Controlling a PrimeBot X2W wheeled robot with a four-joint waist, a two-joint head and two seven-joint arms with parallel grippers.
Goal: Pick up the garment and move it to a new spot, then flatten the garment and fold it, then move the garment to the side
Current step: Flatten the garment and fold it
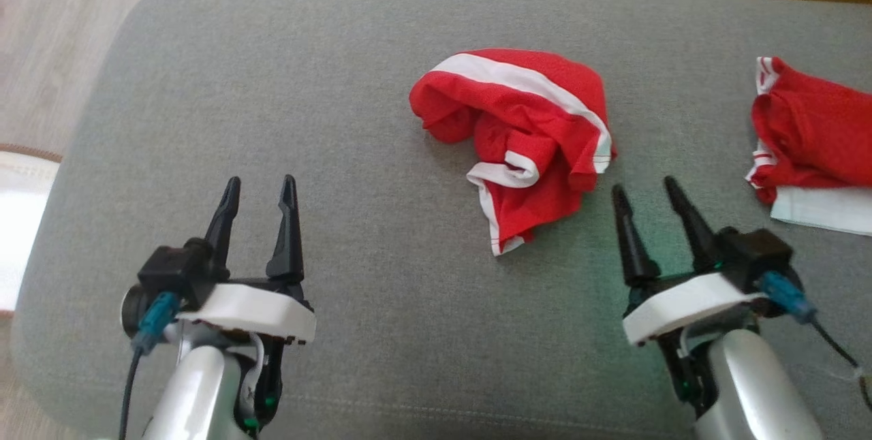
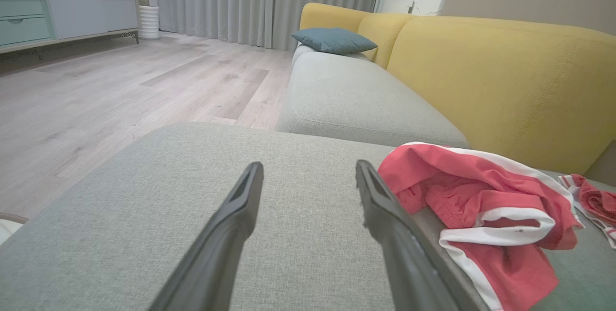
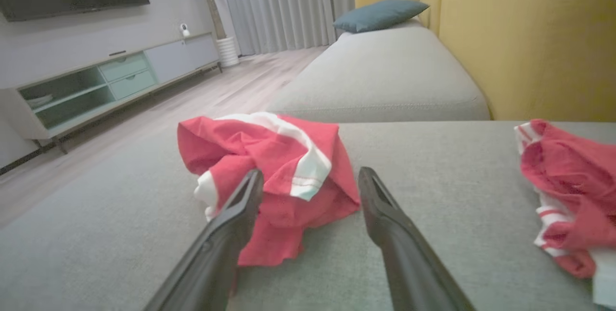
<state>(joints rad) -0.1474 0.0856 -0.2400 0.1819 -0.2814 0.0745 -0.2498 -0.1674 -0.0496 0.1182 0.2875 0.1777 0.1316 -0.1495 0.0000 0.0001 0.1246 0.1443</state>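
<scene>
Left gripper (image 1: pixel 261 181) and right gripper (image 1: pixel 643 184), fingers spread and empty, above the near edge of the grey cushion (image 1: pixel 272 86). Crumpled red-and-white shorts (image 1: pixel 524 127) lie just beyond the right gripper, mid-cushion, well clear of the edges. Bare fabric lies leftward, a second red garment (image 1: pixel 811 133) rightward.

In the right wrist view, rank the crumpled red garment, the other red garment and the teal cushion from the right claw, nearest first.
1. crumpled red garment, just ahead of the right claw, slightly left.
2. other red garment, off to the right.
3. teal cushion, far back, beyond both.
</scene>
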